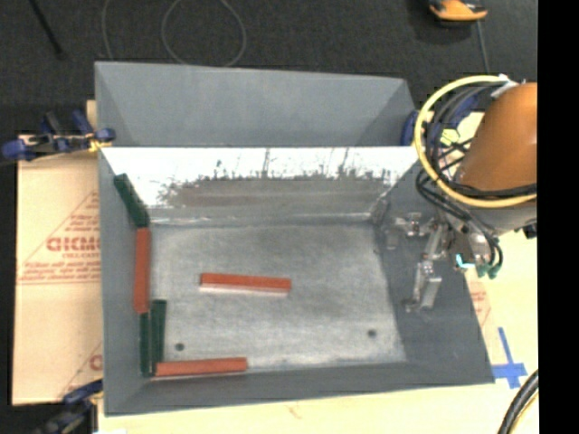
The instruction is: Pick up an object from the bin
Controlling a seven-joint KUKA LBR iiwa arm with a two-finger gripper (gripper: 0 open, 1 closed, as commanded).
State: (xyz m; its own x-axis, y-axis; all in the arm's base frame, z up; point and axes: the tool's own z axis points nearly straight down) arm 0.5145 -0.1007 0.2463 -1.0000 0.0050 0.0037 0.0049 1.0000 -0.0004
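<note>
Bin (434,351): grey metal, with sloping walls and a scuffed flat floor.
Gripper (423,283): over the right-hand sloping wall, at the floor's right edge, below the arm's orange cover (507,138).
Jaws: whether spread or pressed together cannot be told; nothing is seen between them.
Middle red bar (244,284): the thing nearest the gripper; lies flat near the middle of the floor, lengthwise left to right, well apart from the gripper.
Front red bar (201,366): along the front wall, at the left.
Left red bar (141,269): along the left wall.
Upper green bar (130,202): far-left corner, above the left red bar.
Lower green bar (152,334): near-left corner, its end meeting the front red bar.
</note>
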